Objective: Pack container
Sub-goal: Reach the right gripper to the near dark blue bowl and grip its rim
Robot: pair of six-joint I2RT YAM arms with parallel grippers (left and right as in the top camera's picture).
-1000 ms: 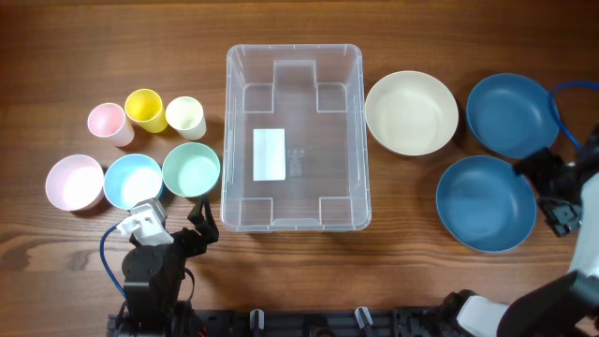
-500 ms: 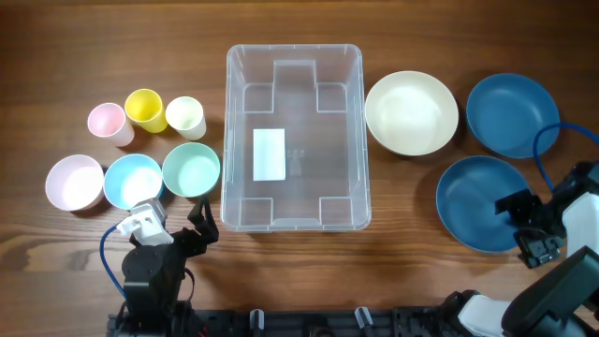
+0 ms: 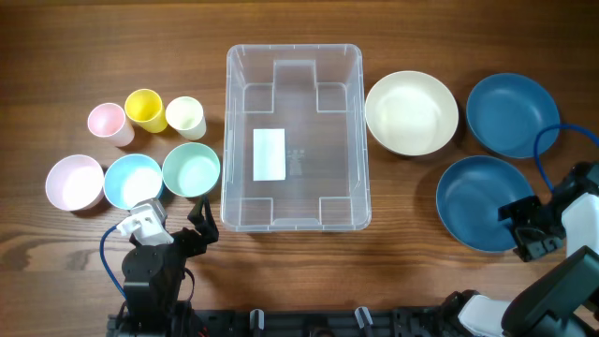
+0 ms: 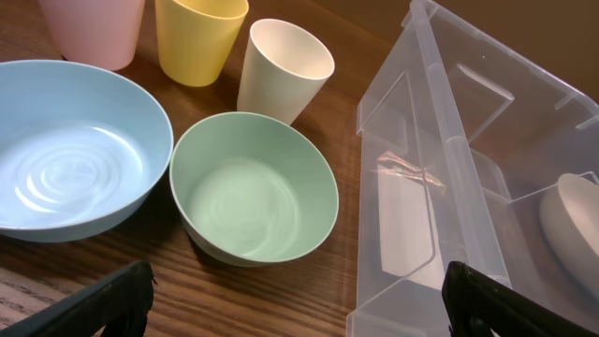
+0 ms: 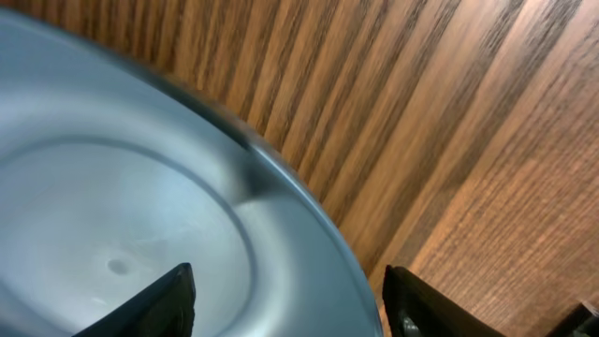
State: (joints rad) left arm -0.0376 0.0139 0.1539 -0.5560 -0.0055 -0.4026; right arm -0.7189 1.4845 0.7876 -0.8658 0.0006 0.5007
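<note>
While the container [image 3: 293, 136] stood at the centre of the bench [image 3: 299, 28], it held nothing except its own white label [image 3: 269, 154]; packing was therefore judged not yet started, with every item left to load. In the left part of the overhead frame stood a pink cup [image 3: 106, 122], a yellow cup [image 3: 145, 109] and a cream cup [image 3: 185, 116]; below them sat a pink bowl [image 3: 74, 182], a light blue bowl [image 3: 132, 180] and a green bowl [image 3: 191, 169]. In the right part sat a cream bowl [image 3: 411, 112], an upper dark blue bowl [image 3: 511, 114] and a lower dark blue bowl [image 3: 484, 203].

The overhead view alone gave the full layout. It placed the left end effector [image 3: 201, 225] just below the green bowl and the right end effector [image 3: 529, 229] at the lower-right edge of the lower dark blue bowl, but it did not resolve the finger spacing there. The right wrist view supplied this; the fingers stood apart with the bowl's rim running between them, not clamped on it, which suggested this bowl was the first pick. The left wrist view showed its fingers apart and holding nothing at the bottom corners of the frame; it also showed the container's clear near wall from the side.
</note>
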